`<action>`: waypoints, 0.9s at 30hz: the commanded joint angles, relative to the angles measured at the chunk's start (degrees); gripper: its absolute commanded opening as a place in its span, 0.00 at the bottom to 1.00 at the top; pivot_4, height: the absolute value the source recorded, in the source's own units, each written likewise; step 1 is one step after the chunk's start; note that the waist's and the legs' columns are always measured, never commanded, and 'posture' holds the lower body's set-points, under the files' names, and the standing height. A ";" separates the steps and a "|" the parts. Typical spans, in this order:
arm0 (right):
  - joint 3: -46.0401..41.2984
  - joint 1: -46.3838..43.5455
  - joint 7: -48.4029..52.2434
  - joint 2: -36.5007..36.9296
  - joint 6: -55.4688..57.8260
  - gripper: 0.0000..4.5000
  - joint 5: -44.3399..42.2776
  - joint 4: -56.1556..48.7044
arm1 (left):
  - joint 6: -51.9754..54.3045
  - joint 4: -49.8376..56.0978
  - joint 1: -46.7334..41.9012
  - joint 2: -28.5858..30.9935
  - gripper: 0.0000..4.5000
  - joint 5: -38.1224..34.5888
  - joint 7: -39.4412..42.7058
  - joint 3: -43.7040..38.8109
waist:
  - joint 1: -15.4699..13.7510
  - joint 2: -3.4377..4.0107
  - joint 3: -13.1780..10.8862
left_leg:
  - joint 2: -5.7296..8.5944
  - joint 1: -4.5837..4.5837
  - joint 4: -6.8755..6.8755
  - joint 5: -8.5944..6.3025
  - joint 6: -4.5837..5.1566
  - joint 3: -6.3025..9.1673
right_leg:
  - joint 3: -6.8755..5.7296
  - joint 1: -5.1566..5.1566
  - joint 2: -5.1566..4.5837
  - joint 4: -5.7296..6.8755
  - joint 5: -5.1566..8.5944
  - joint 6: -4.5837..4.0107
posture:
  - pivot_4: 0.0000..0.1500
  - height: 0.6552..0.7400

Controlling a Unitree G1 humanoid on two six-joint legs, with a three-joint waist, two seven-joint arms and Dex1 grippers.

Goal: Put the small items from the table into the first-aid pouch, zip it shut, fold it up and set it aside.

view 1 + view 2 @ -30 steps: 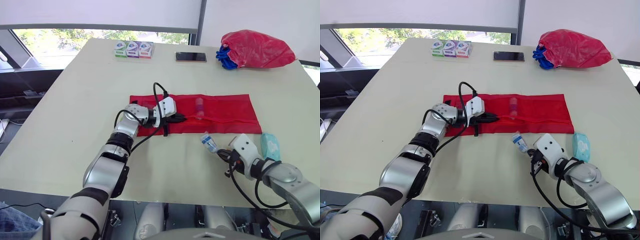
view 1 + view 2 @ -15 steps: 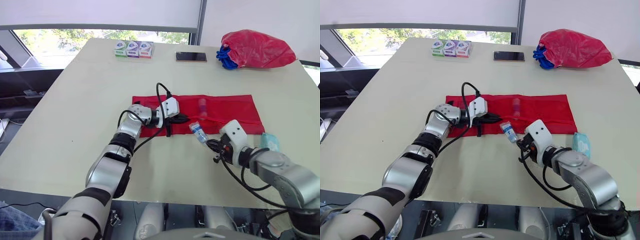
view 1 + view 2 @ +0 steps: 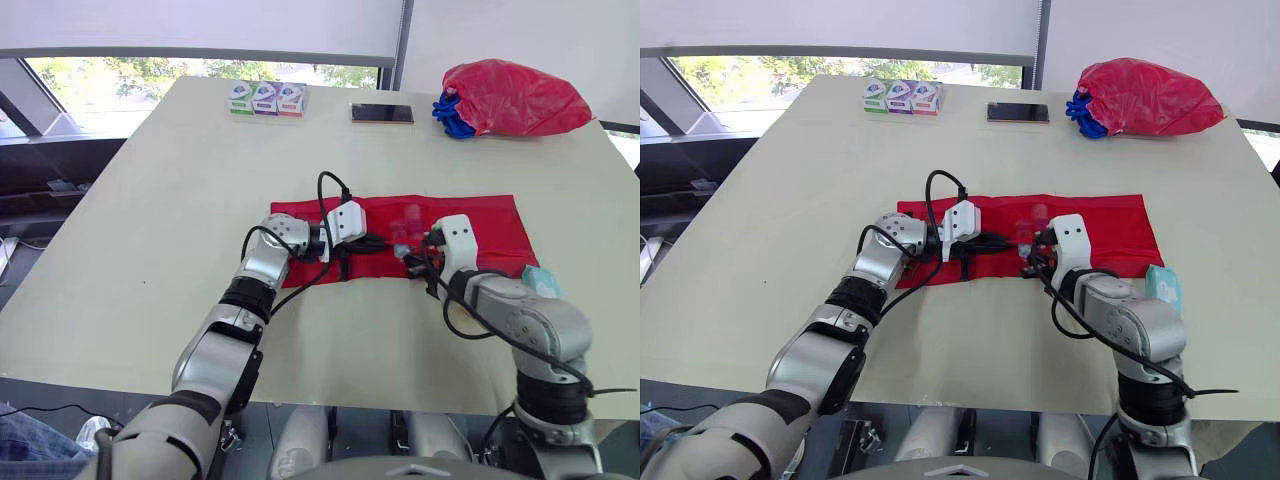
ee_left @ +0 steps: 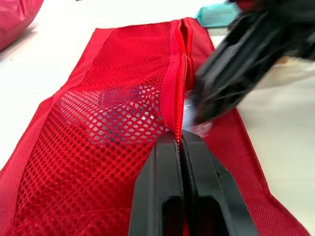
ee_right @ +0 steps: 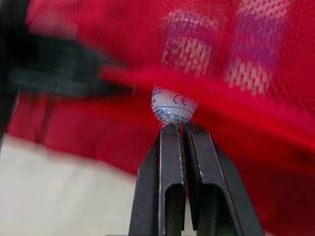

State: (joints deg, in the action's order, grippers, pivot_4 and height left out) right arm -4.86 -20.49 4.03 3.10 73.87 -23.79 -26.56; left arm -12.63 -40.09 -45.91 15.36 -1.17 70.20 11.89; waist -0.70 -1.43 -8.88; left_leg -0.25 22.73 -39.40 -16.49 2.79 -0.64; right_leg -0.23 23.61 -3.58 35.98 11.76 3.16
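The red mesh first-aid pouch (image 3: 475, 215) lies flat, spread across the table's middle. My left gripper (image 3: 376, 243) is shut on the pouch's zipper edge (image 4: 178, 93), a little left of the middle. My right gripper (image 3: 411, 261) is shut on a small clear-wrapped roll (image 5: 173, 108) with blue print, held at the pouch's opening just right of the left gripper. Through the mesh I see a pinkish small item (image 3: 410, 212) inside the pouch. A teal wipes packet (image 3: 540, 280) lies on the table off the pouch's right front corner.
At the table's far side lie a red plastic bag (image 3: 512, 95) with blue cord, a phone (image 3: 381, 113) and three small boxes (image 3: 266, 98). Bare tabletop stretches to the left and front of the pouch.
My right gripper carried the roll from the front right of the table up and left to the pouch's opening. The left gripper, holding the pouch edge, shifted slightly right.
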 commanded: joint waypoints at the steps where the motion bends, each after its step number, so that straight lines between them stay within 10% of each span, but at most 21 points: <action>1: -3.79 -1.99 -3.43 -2.67 -1.38 0.02 1.21 0.83 | 0.55 3.10 0.08 -0.23 0.00 -1.22 0.71 0.46 | 0.02 0.01 0.00 | 0.01 0.00 0.00 0.00 0.00 0.00 | 0.00 0.00 0.00 0.00 0.00 0.00 | 1.00 1.00; 22: 1.50 -2.18 -5.91 -6.01 -18.11 0.02 8.13 9.41 | 1.39 4.26 0.58 -0.84 0.00 -1.12 2.20 2.03 | 1.51 0.10 -0.01 | 0.03 -0.03 0.08 0.01 -0.01 0.02 | 0.01 0.02 0.00 0.00 0.00 0.00 | 1.00 1.00; 27: 3.28 1.36 -2.56 -1.57 -14.97 0.42 6.81 3.53 | 0.36 1.21 -1.33 0.09 0.00 -0.64 1.22 1.03 | 1.45 0.10 -0.01 | 0.01 -0.03 0.11 0.00 -0.01 0.02 | 0.01 0.02 -0.01 -0.01 0.00 0.00 | 1.00 1.00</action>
State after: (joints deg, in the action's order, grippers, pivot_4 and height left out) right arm -1.46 -19.01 0.58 0.75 58.67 -16.51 -19.21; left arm -11.16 -38.99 -45.76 14.98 -1.26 71.39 13.56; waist 0.74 -1.33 -8.89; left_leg -0.25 22.70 -39.29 -16.49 2.79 -0.61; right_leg -0.22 23.63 -3.59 35.96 11.76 3.16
